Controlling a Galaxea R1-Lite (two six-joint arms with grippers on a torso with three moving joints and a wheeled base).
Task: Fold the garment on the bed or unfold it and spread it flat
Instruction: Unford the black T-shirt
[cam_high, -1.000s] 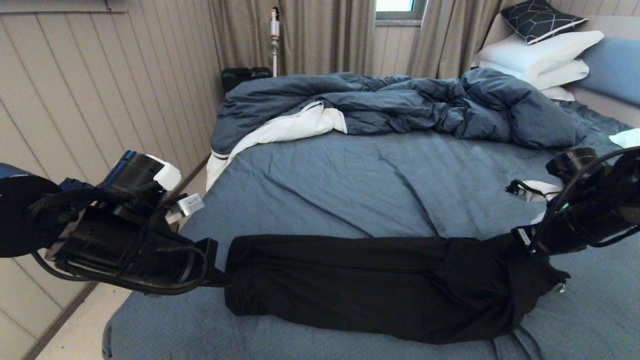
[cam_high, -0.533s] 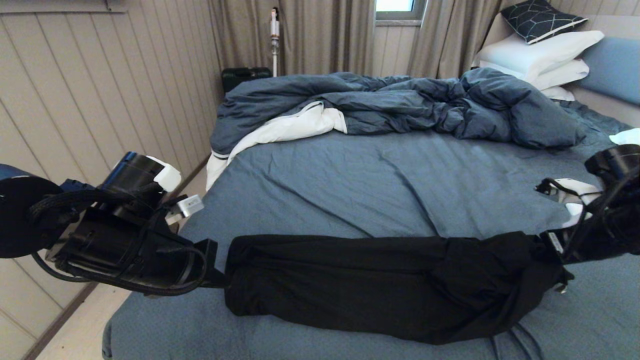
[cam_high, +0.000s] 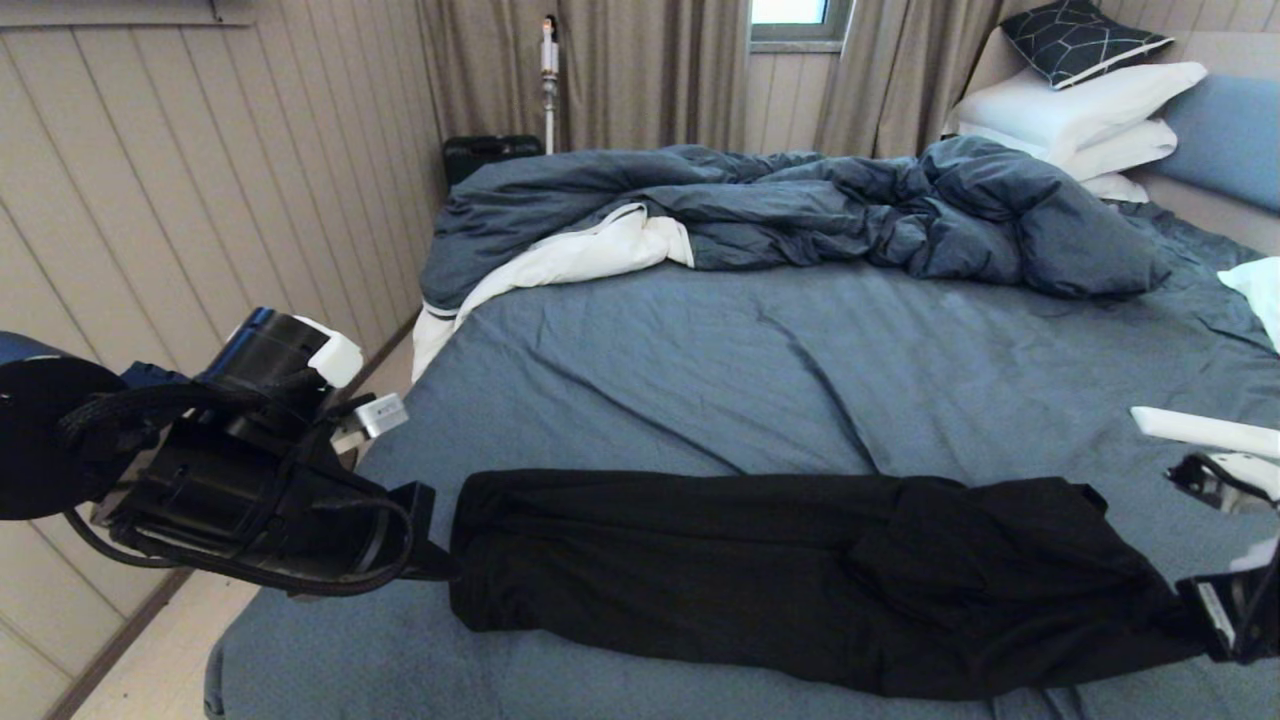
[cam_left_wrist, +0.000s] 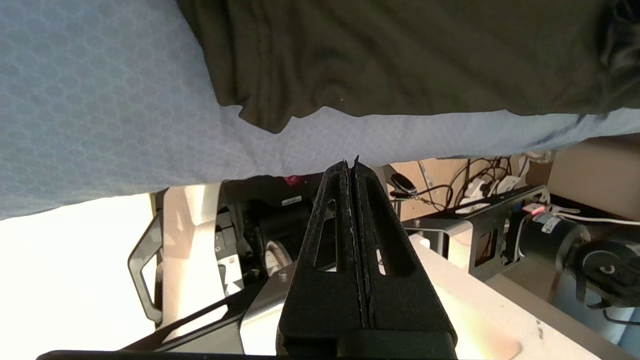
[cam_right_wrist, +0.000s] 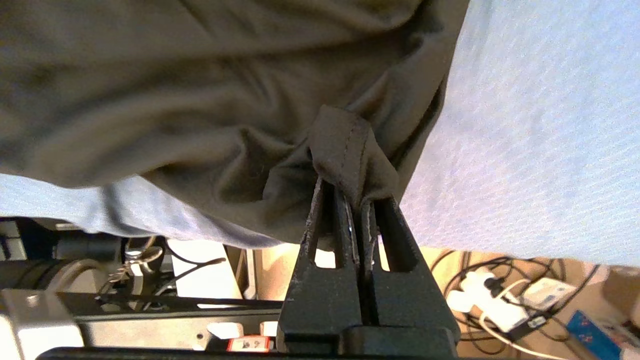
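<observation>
Right gripper (cam_right_wrist: 356, 197) clenched on garment (cam_high: 780, 570) hem; left gripper (cam_left_wrist: 352, 167) clenched empty, just off bed (cam_high: 700, 370) edge.

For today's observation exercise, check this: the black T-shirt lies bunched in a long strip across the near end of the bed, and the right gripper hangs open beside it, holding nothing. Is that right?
Not quite. The right gripper is not open and empty: the right wrist view shows it shut on a fold of the black T-shirt. The rest stands: the shirt lies bunched in a long strip across the near end of the bed.
</observation>
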